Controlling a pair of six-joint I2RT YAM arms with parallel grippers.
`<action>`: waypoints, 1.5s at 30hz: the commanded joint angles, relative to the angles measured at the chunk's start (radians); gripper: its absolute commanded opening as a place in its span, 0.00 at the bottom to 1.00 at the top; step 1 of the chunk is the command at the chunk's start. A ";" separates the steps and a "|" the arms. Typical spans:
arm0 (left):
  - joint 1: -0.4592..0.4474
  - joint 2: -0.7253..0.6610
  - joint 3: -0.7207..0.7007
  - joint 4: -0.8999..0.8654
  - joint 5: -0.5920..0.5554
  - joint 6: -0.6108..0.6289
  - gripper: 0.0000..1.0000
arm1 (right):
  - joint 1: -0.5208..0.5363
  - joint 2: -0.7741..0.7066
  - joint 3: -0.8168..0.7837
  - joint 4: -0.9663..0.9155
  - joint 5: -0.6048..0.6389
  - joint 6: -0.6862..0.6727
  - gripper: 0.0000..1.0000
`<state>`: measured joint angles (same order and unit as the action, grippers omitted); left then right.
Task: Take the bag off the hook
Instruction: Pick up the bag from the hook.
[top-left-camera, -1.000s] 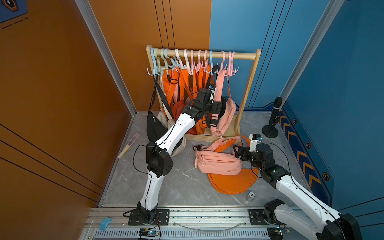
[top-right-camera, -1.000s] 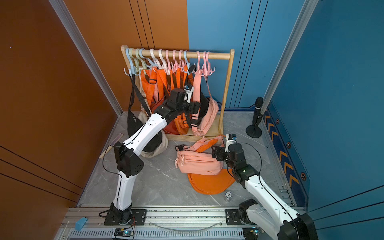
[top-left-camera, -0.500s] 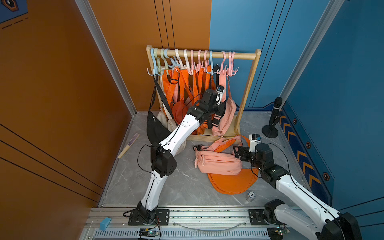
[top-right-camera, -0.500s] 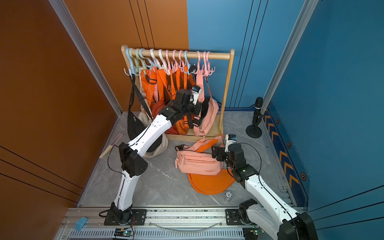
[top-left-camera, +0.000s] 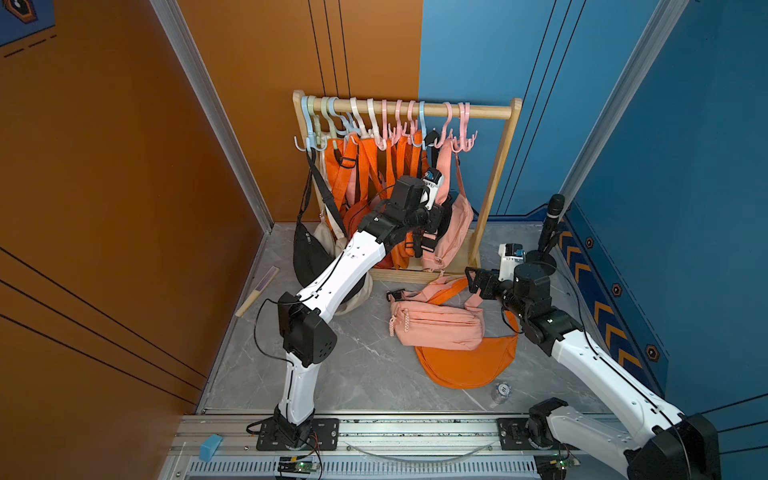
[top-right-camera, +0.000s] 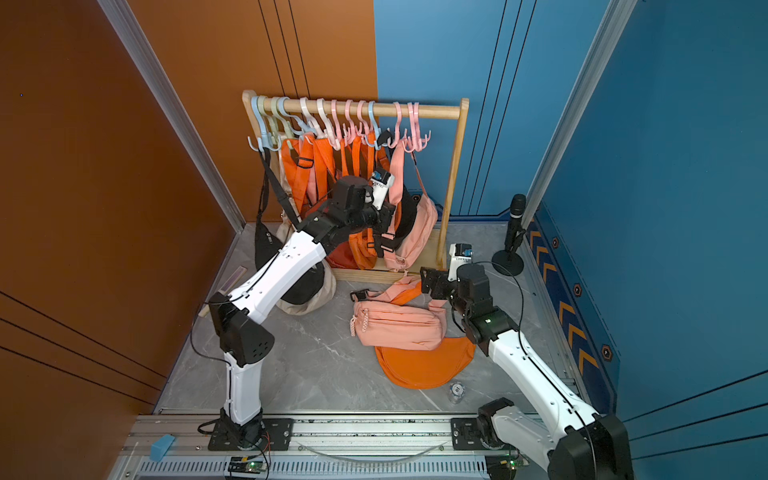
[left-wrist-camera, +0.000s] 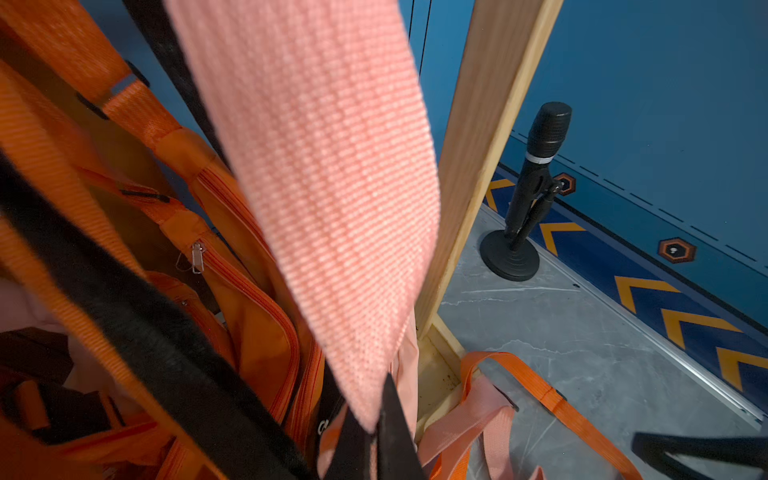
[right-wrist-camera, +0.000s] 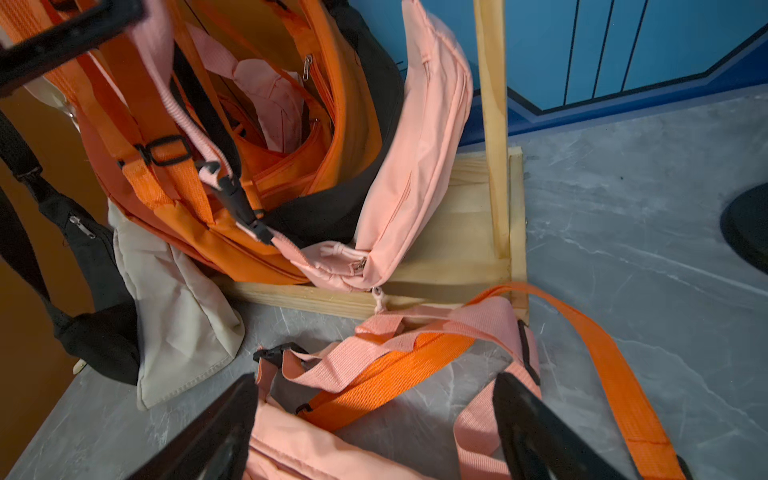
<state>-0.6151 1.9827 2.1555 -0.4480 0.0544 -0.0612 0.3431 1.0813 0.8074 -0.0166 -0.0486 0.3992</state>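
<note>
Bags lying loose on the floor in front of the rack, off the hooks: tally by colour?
Pink bag: 1
Orange bag: 1
Total: 2
The beige bag also touches the floor, but it may be hanging, so it is not counted.

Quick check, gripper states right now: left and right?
Left gripper: closed on the pink strap.
Right gripper: open, holding nothing.
</note>
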 joint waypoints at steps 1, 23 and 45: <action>0.040 -0.077 -0.065 0.068 0.072 -0.046 0.00 | -0.023 0.063 0.076 0.009 0.018 -0.028 0.90; 0.151 -0.267 -0.277 0.137 0.217 -0.069 0.00 | -0.054 0.653 0.820 -0.029 -0.094 -0.195 0.97; 0.195 -0.258 -0.287 0.164 0.240 -0.092 0.00 | -0.017 0.784 1.006 -0.025 -0.026 -0.245 0.09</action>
<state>-0.4309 1.7325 1.8584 -0.3031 0.2710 -0.1341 0.3264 1.9308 1.8507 -0.0822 -0.0692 0.1394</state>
